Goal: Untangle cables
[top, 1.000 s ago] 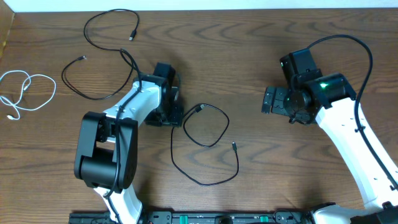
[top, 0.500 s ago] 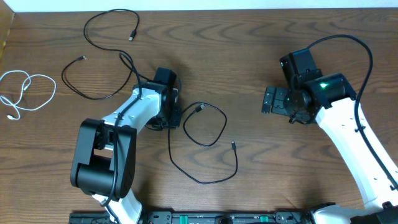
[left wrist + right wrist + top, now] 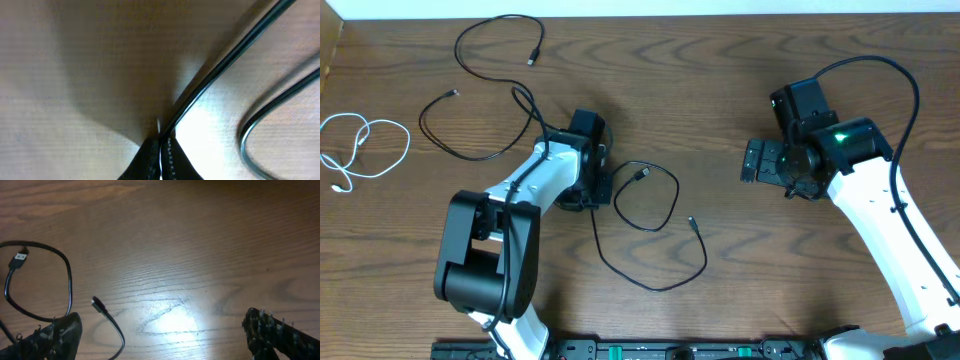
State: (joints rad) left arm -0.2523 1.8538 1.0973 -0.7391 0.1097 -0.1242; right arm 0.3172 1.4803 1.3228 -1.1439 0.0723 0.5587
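Note:
A thin black cable (image 3: 677, 192) lies looped at the table's middle, one plug (image 3: 641, 174) near the loop's top and the other (image 3: 692, 222) lower right. My left gripper (image 3: 595, 197) is shut on this cable at the loop's left side. In the left wrist view the closed fingertips (image 3: 161, 155) pinch the strand (image 3: 225, 57), which runs up to the right. A second black cable (image 3: 453, 94) sprawls at the upper left. A white cable (image 3: 408, 142) lies bunched at the far left. My right gripper (image 3: 752, 160) stands open and empty, right of the loop (image 3: 67, 275).
Thicker black cords run along both arms, one arching over the right arm (image 3: 880, 62). The left arm's white links (image 3: 520, 185) reach across the table's left half. A dark rail (image 3: 650, 350) lines the front edge.
My left gripper has closed on the middle black cable and barely shifted. The cable's lower loop and free plug moved a little up. The right arm has not moved.

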